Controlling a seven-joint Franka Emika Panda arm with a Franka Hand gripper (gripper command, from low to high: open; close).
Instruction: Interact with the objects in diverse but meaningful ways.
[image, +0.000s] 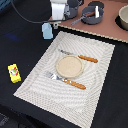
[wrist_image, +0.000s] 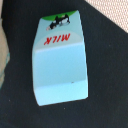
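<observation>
Pale blue milk carton (image: 47, 31) stands on dark tabletop (image: 20, 35), just beside far corner of striped cream placemat (image: 100, 70). White robot gripper (image: 59, 10) hangs directly above it; fingers not visible, so cannot tell whether the pincer is spread or pressed together. Wrist view: carton (wrist_image: 59, 62) fills frame, red "MILK" lettering on sloped top, nothing touching it. Yellow packet with red mark (image: 14, 73) lies well apart, on the exterior view's left. Round wooden plate (image: 69, 65) sits mid-mat between orange-handled fork (image: 66, 81) and knife (image: 80, 56). Grey long-handled frying pan (image: 91, 14) on brown board beyond.
</observation>
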